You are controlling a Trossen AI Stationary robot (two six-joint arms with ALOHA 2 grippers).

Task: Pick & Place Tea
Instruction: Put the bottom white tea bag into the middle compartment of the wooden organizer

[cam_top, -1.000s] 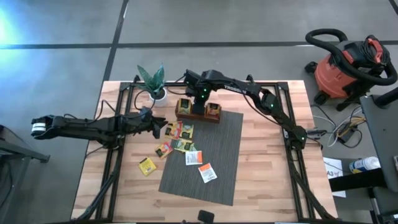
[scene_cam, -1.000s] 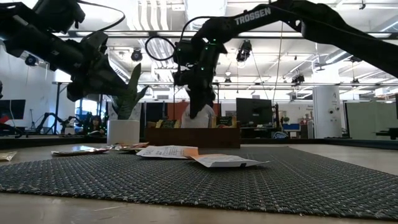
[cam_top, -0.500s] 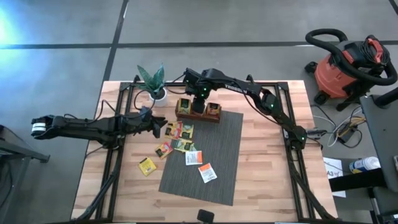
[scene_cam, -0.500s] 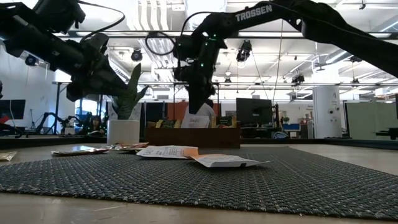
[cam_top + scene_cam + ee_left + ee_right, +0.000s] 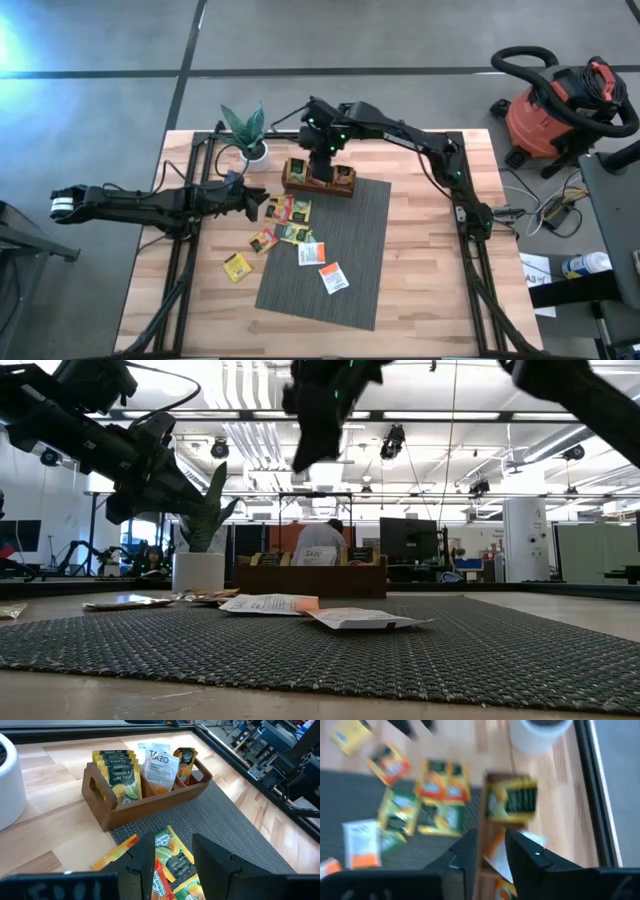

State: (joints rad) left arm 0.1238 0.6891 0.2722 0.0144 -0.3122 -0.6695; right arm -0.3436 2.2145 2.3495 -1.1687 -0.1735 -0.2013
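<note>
Lifted clear of the wooden tray (image 5: 318,179) now, my right gripper (image 5: 321,166) hangs above its middle compartment, where a second ago it was down inside; its fingers (image 5: 470,851) stand slightly apart and pinch nothing. A white sachet (image 5: 160,766) leans upright in that middle compartment, with a row of yellow-green sachets (image 5: 119,767) in the end compartment nearest the potted plant (image 5: 246,133). Nearest the table's front edge, two white-and-orange sachets (image 5: 323,265) lie flat on the grey mat (image 5: 340,270), and a yellow one (image 5: 236,266) lies on bare wood off the mat's left edge. Farther back, loose tea sachets (image 5: 287,220) crowd the mat's back left corner. My left gripper (image 5: 256,202), fingers spread and empty, hovers just beside that cluster.
</note>
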